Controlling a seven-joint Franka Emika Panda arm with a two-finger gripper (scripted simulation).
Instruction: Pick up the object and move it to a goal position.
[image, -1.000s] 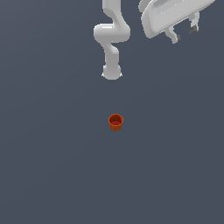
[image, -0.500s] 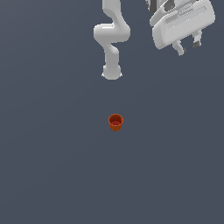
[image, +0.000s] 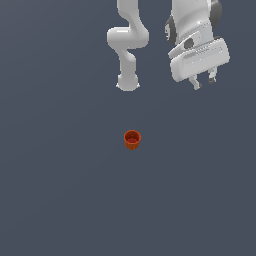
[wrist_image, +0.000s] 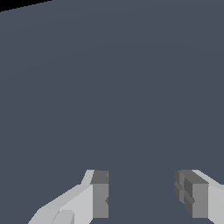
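The object (image: 132, 139), a small orange-red ribbed cup with a darker red inside, stands upright on the grey floor near the middle of the exterior view. My white gripper (image: 204, 83) hangs well above it and toward the exterior view's right, fingers apart with nothing between them. In the wrist view the gripper (wrist_image: 146, 197) is open over bare grey floor, and the object is out of that view.
The arm's white base (image: 127, 82) stands on the floor behind the object, with the arm links rising out of the exterior view's top edge. The floor (image: 60, 190) is plain dark grey.
The gripper has come down and swung toward the exterior view's left, closer to the middle. The object has not moved.
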